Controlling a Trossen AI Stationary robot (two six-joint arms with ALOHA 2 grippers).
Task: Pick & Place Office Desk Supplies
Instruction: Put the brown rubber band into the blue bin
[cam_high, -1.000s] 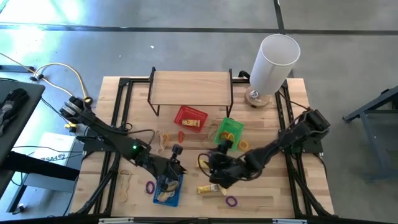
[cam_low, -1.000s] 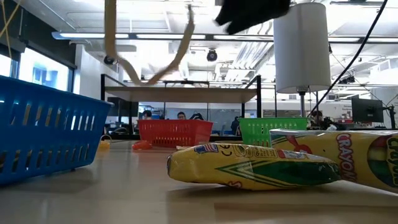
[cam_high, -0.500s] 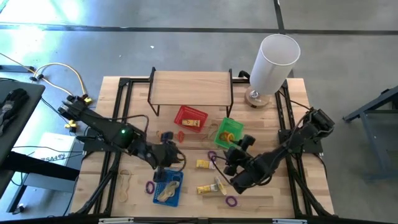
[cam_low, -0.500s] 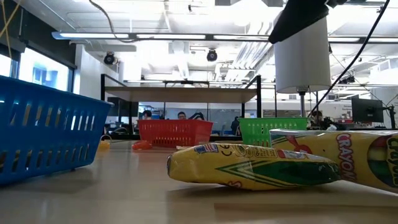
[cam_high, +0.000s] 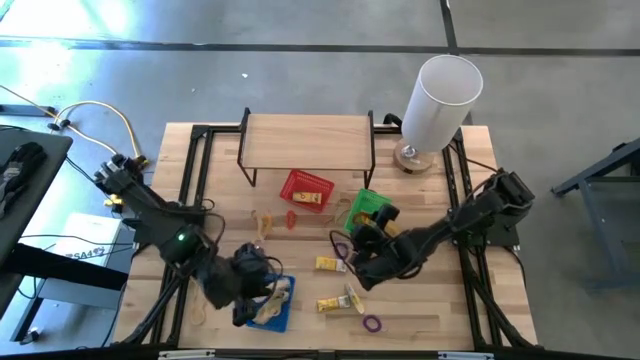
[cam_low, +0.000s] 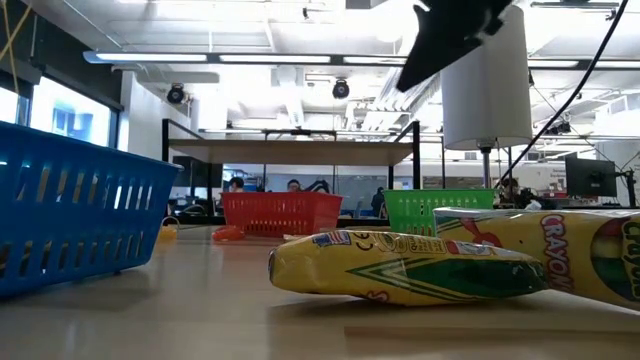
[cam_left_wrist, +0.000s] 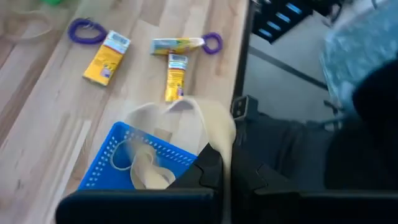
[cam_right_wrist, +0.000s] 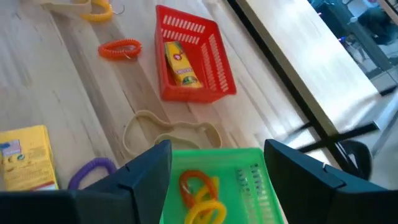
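My left gripper (cam_high: 252, 288) is shut on a pale tan band (cam_left_wrist: 199, 118) above the blue basket (cam_high: 262, 318), near the table's front left. My right gripper (cam_high: 362, 232) stands open above the near edge of the green basket (cam_right_wrist: 249, 180), nothing between its fingers; orange and yellow loops (cam_right_wrist: 202, 193) lie in that basket. Three yellow crayon boxes (cam_high: 328, 264) (cam_high: 335, 303) and purple loops (cam_high: 372, 323) (cam_high: 341, 250) lie flat on the wood between the arms. The red basket (cam_high: 305, 190) holds a yellow box (cam_right_wrist: 180, 65). My left gripper pinches the tan band between its two fingers at one stretch of the band (cam_left_wrist: 221, 149). From there the band arches up and over, slack. Its far end (cam_left_wrist: 146, 177) lies inside the blue basket (cam_left_wrist: 118, 155).
A wooden shelf on a black frame (cam_high: 305, 140) stands at the back, a tall white cylinder (cam_high: 440, 95) at the back right. Loose tan bands (cam_high: 262, 222) (cam_high: 200, 300), an orange loop (cam_high: 291, 218) and another tan band (cam_right_wrist: 168, 134) lie on the table.
My left gripper has risen and rolled about its own line, swinging toward the table's near left with the tan band, which no longer hangs across the top of the low view. My right gripper, still open, has gone from the near crayon box toward the far edge, up to the green basket.
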